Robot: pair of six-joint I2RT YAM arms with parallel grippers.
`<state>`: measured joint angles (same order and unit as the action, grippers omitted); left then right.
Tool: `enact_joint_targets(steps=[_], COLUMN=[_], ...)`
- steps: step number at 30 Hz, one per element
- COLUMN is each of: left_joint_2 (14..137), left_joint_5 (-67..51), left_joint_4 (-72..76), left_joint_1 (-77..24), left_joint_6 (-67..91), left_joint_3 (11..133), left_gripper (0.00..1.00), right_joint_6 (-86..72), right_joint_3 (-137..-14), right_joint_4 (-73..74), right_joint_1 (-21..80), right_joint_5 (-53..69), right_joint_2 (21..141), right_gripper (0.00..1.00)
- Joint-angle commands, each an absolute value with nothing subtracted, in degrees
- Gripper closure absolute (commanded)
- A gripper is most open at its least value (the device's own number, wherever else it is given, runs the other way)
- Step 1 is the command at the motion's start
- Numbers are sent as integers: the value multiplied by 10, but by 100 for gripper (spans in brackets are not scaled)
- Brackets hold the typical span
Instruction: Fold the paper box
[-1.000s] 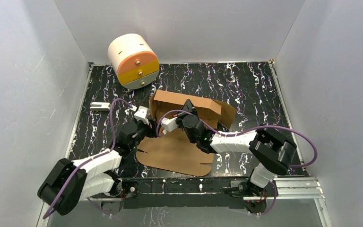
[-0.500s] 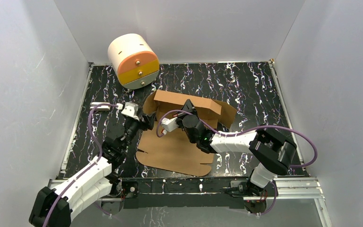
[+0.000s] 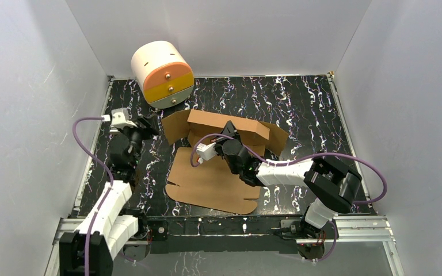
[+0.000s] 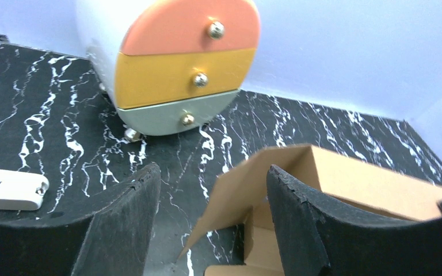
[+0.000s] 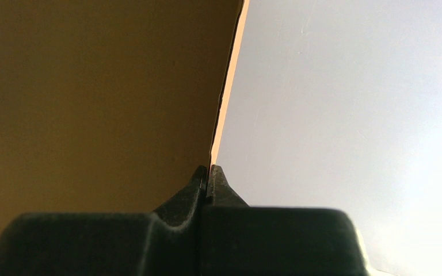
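The paper box [image 3: 213,184] is brown cardboard, its base flat on the table with the back wall [image 3: 230,127] and a left flap [image 3: 175,125] raised. My right gripper [image 3: 228,127] is shut on the top edge of the back wall. In the right wrist view the thin cardboard edge [image 5: 228,86] runs straight into the shut right gripper [image 5: 209,168]. My left gripper [image 3: 147,126] hangs open to the left of the box, touching nothing. The left wrist view shows the left gripper [image 4: 213,169] wide apart, with the box's flap [image 4: 247,184] beyond it.
A cream cylindrical cabinet [image 3: 162,73] with orange, yellow and grey drawers [image 4: 178,63] stands at the back left. A small white object [image 4: 8,188] lies on the black marble table [image 3: 299,109] by the left gripper. White walls close in three sides.
My left arm has swung left and back, away from the box's left side, and its jaws have widened. The left flap now stands free. The right arm has held still.
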<state>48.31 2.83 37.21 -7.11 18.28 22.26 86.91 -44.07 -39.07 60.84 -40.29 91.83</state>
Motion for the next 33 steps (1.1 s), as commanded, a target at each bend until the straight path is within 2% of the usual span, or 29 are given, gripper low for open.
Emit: enact_joint_targets(steps=[1, 6, 15, 33], left_joint_2=[551, 658, 739, 811], left_joint_5=[-41, -175, -316, -356], left_joint_4=[378, 400, 425, 441], left_joint_1=[9, 95, 100, 43], left_joint_6=[247, 294, 260, 223], left_joint_3=[278, 315, 332, 303], left_gripper=[36, 35, 33, 30], right_joint_6=[847, 843, 839, 838], right_joint_3=[-438, -438, -441, -448], right_joint_4=[-338, -335, -336, -333], right_joint_1=[613, 613, 613, 613], right_joint_5=[-377, -375, -373, -374], right_joint_2=[913, 911, 918, 926], right_gripper=[100, 100, 100, 100])
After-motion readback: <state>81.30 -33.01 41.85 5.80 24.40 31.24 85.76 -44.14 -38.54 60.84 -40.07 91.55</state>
